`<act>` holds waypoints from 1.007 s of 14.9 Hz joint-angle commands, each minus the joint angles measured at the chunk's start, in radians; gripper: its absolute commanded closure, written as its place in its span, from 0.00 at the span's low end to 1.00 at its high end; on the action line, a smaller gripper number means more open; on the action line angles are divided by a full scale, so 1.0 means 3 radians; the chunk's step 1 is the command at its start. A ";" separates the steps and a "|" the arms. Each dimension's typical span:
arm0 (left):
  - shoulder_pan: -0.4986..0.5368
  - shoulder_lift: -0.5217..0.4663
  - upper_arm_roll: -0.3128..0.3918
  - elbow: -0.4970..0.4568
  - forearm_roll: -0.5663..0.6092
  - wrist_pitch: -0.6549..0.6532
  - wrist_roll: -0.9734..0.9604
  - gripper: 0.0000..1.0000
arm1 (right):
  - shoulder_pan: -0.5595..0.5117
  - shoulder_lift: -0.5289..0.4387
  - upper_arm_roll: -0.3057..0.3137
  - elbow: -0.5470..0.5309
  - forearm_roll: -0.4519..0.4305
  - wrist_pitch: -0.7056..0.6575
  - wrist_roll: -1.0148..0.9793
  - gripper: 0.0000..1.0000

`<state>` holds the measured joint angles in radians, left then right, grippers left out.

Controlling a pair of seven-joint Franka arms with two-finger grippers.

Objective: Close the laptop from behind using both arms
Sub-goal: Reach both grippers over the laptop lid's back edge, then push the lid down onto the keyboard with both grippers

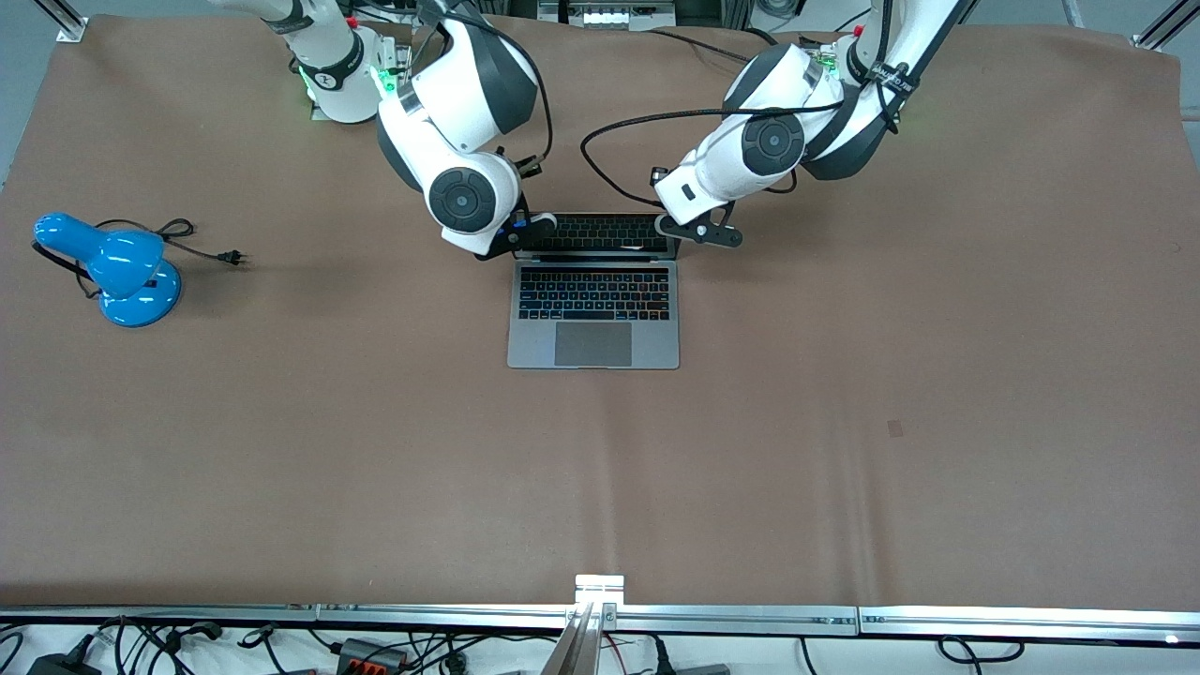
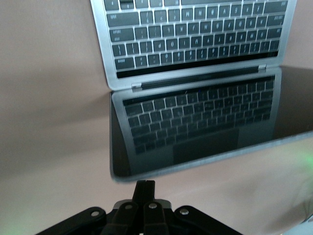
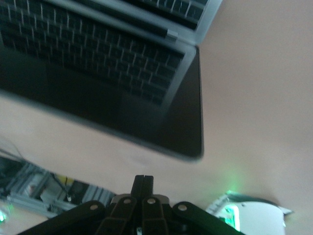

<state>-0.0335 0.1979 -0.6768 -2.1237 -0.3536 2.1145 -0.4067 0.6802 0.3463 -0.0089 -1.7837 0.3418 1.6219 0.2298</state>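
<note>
The silver-grey laptop [image 1: 593, 319] lies open in the middle of the table, its keyboard and trackpad toward the front camera. Its dark screen [image 1: 596, 234] stands up and mirrors the keys. My right gripper [image 1: 532, 227] is shut and empty at the lid's top corner toward the right arm's end. My left gripper [image 1: 677, 228] is shut and empty at the lid's other top corner. In the left wrist view the closed gripper [image 2: 145, 184] sits just off the screen's top edge [image 2: 195, 164]. In the right wrist view the closed gripper [image 3: 144, 179] is close to the screen's corner [image 3: 193, 152].
A blue desk lamp [image 1: 117, 267] with a black cord and plug [image 1: 230, 256] lies on the brown table cover toward the right arm's end. A metal rail [image 1: 600, 614] runs along the table edge nearest the front camera.
</note>
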 commanded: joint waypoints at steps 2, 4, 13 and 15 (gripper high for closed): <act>0.0076 0.0189 -0.0025 0.0012 -0.0023 0.0273 -0.0010 0.99 | 0.0141 -0.0014 -0.0037 -0.0011 0.0052 0.0478 0.0420 1.00; 0.0091 0.0301 0.0006 0.0140 -0.0023 0.0279 -0.0010 0.99 | 0.0146 0.0062 -0.0042 0.0004 0.0037 0.0652 0.0431 1.00; 0.0051 0.0966 0.0185 0.0738 0.0380 0.0304 -0.0111 0.99 | -0.0017 0.0226 -0.0103 0.0197 -0.0229 0.1047 0.0420 1.00; 0.0040 0.1083 0.0216 0.0856 0.0493 0.0304 -0.0178 0.99 | -0.0028 0.0491 -0.0103 0.0392 -0.0234 0.1082 0.0420 1.00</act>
<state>-0.0094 0.4598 -0.6230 -1.9351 -0.2538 2.2037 -0.4267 0.6797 0.3959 -0.0464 -1.7527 0.2874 1.9352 0.3436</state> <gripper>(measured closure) 0.991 0.991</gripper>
